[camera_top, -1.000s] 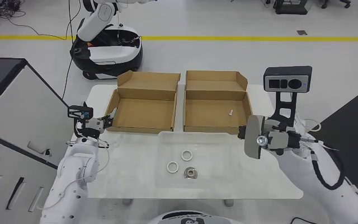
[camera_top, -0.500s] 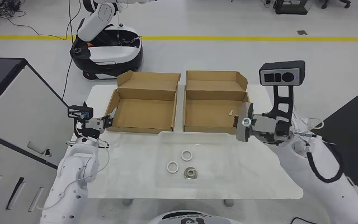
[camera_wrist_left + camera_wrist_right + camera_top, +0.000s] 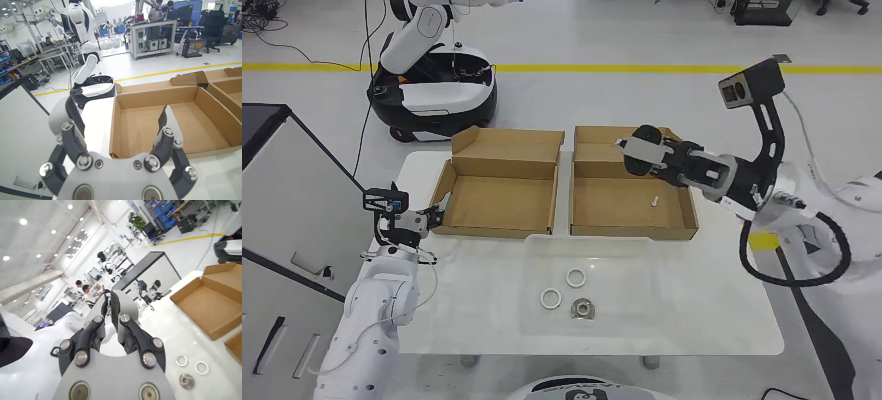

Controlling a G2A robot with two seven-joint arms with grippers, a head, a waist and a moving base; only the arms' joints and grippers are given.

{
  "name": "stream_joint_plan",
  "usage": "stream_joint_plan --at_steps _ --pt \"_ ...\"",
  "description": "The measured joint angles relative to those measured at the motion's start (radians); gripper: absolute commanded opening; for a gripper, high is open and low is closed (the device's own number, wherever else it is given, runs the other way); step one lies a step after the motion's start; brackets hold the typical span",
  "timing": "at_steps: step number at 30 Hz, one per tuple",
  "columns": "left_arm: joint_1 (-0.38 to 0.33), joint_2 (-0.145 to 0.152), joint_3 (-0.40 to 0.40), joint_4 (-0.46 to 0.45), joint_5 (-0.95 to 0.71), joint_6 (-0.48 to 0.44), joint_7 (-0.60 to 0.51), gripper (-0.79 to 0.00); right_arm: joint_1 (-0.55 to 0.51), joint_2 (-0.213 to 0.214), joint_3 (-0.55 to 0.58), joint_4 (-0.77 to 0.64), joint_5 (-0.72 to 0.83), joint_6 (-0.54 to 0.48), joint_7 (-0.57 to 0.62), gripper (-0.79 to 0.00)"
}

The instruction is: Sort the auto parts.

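one screw (image 3: 108,299): pinched in right gripper (image 3: 109,294), over right box (image 3: 612,205) far side
left gripper (image 3: 117,102): spread wide, beside left box (image 3: 492,200)

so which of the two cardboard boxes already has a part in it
The cardboard box on the robot's right, beneath the right gripper: a small pale part lies on its floor. The left box shows only bare cardboard inside.
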Motion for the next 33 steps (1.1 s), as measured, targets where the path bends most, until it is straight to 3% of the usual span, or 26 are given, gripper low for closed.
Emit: stream_joint_plan --at_steps 7,16,25,33 --pt "0.000 0.000 0.000 0.000 0.000 0.000 0.000 0.000 0.055 0.007 -0.009 0.025 -0.211 0.164 0.018 -0.785" --pt "0.000 0.000 0.000 0.000 0.000 0.000 0.000 0.000 0.266 -0.010 -0.202 0.144 -0.471 0.324 0.067 -0.785" --pt "0.000 0.000 0.000 0.000 0.000 0.000 0.000 0.000 0.551 -0.074 -0.467 0.349 -0.567 0.421 0.139 -0.785" --pt "0.000 0.000 0.000 0.000 0.000 0.000 0.000 0.000 0.695 -0.126 -0.609 0.492 -0.597 0.493 0.190 -0.785"
